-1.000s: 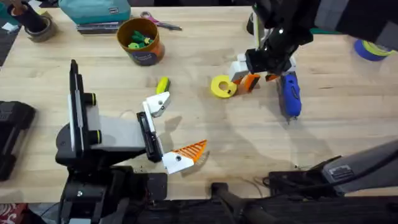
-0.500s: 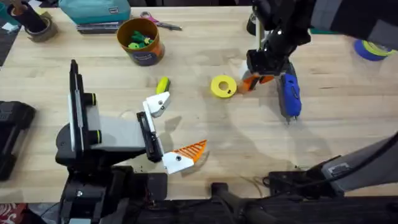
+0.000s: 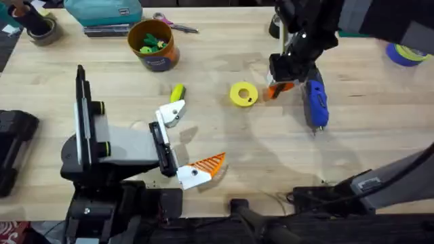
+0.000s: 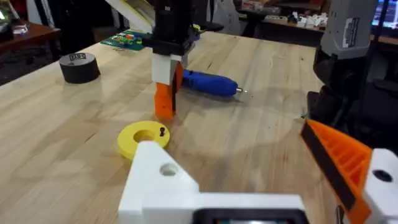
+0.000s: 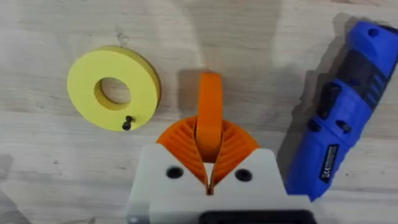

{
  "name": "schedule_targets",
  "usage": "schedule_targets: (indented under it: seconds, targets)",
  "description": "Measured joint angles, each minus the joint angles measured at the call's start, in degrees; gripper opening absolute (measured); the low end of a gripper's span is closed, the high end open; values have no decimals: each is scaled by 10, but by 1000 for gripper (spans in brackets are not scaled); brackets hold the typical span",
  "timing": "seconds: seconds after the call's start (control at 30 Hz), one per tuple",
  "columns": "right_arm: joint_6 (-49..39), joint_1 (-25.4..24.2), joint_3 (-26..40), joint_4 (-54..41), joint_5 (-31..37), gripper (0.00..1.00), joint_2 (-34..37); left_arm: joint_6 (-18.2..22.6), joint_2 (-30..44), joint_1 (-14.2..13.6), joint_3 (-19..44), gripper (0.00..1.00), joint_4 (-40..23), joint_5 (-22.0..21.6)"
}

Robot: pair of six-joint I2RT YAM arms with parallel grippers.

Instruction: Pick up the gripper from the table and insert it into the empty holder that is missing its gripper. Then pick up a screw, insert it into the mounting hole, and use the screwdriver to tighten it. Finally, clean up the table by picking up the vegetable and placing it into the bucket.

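The right gripper (image 3: 279, 87) is standing over the far right part of the table (image 3: 224, 135), its ribbed orange fingers (image 5: 233, 146) pinching the gripper (image 5: 209, 115), the small orange wedge, between them. The wedge is sitting between the yellow disc (image 3: 243, 94) on its left and the screwdriver (image 3: 316, 102) on its right (a small black screw (image 5: 127, 122) is lying on the disc's face). In the left wrist view the wedge's lower end (image 4: 164, 102) is touching the wood, just beyond the disc.

The left gripper (image 3: 182, 144) is resting low at the near left with its jaws spread wide and nothing between them. Its farther finger is the holder (image 3: 171, 113), bare white, while the nearer one is carrying an orange ribbed tip (image 3: 209, 163).

The vegetable (image 3: 177, 92) is lying just beyond the holder, and the bucket (image 3: 152, 46) is standing at the far left of centre.
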Motion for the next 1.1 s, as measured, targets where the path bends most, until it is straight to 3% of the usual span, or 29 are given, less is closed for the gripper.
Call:
schedule_targets:
  seconds: [0.17,0.37,0.63,0.87,0.9,1.1]
  targets:
    - [0,0,-3,-1,6,10,-28,0,0,0,0,985,0,0]
    - [0,0,-3,-1,5,10,-133,0,0,0,0,985,0,0]
    - [0,0,-3,29,-63,10,-233,0,0,0,0,985,0,0]
    - [0,0,-38,130,-182,10,-279,0,0,0,0,986,0,0]
    - [0,-1,-92,216,-249,10,-300,0,0,0,0,986,0,0]
    - [22,-19,-213,394,-412,10,-320,0,0,0,0,985,0,0]
